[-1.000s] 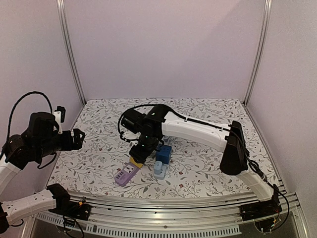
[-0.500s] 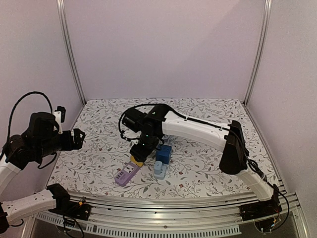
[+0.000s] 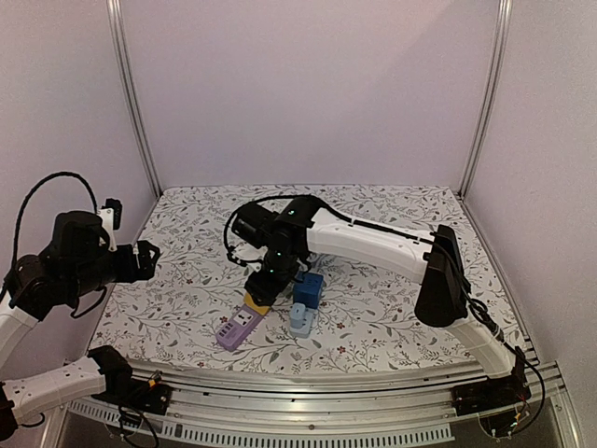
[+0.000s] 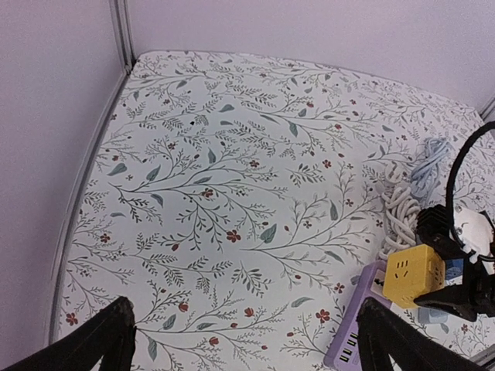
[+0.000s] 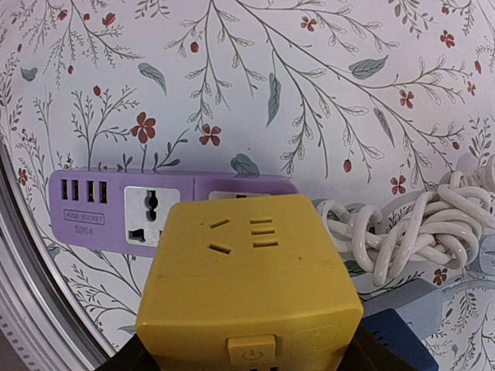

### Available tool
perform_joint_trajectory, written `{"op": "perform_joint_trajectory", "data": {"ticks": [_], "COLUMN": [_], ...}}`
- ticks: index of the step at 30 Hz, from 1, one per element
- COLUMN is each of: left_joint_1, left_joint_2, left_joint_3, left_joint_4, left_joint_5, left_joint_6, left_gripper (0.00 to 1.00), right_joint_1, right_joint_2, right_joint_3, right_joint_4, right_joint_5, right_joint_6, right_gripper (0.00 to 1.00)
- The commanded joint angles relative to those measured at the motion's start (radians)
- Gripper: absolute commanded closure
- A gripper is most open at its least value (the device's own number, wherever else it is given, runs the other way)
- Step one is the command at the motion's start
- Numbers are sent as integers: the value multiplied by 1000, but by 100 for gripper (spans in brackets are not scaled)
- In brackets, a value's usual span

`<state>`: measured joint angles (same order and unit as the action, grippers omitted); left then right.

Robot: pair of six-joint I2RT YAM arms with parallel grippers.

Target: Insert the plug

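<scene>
My right gripper point(image 3: 264, 294) is shut on a yellow cube plug point(image 5: 249, 286) and holds it over the far end of a purple power strip point(image 5: 124, 210). The strip lies on the flowered table cloth point(image 3: 187, 280). One white socket of the strip shows to the left of the cube; a second socket is mostly hidden behind it. In the top view the cube point(image 3: 257, 301) sits at the strip's point(image 3: 235, 329) upper end. The left wrist view shows the cube point(image 4: 413, 276) and the strip point(image 4: 357, 334) too. My left gripper point(image 4: 244, 352) is open and empty, raised at the table's left side.
A coiled white cable point(image 5: 418, 228) lies right of the strip. A dark blue block point(image 3: 307, 289) and a light blue one point(image 3: 300, 320) stand just right of the strip. Metal frame posts point(image 3: 131, 93) and a front rail point(image 3: 326, 383) border the table.
</scene>
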<state>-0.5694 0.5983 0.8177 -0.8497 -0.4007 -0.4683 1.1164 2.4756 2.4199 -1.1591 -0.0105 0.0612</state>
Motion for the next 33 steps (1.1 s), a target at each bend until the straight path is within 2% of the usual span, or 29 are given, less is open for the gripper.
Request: {"op": "perform_joint_trajectory", "data": {"ticks": [1, 11, 22, 33], "left_joint_1": [-6, 0, 1, 1], "left_joint_2": [-8, -6, -14, -9], "left_joint_3": [-22, -23, -26, -28], "left_joint_4": [17, 25, 26, 30], "left_joint_5": [-7, -1, 0, 15], "left_joint_6": [1, 9, 10, 14], "left_gripper": [0, 0, 0, 0], "right_joint_1": [7, 7, 8, 8], "right_joint_2": [32, 28, 59, 95], "right_joint_3": [-37, -37, -13, 59], "right_joint_4": [-28, -48, -129, -243], "right_joint_5": [-15, -41, 3, 79], "right_joint_6": [-11, 23, 106, 118], "right_gripper": [100, 100, 100, 100]}}
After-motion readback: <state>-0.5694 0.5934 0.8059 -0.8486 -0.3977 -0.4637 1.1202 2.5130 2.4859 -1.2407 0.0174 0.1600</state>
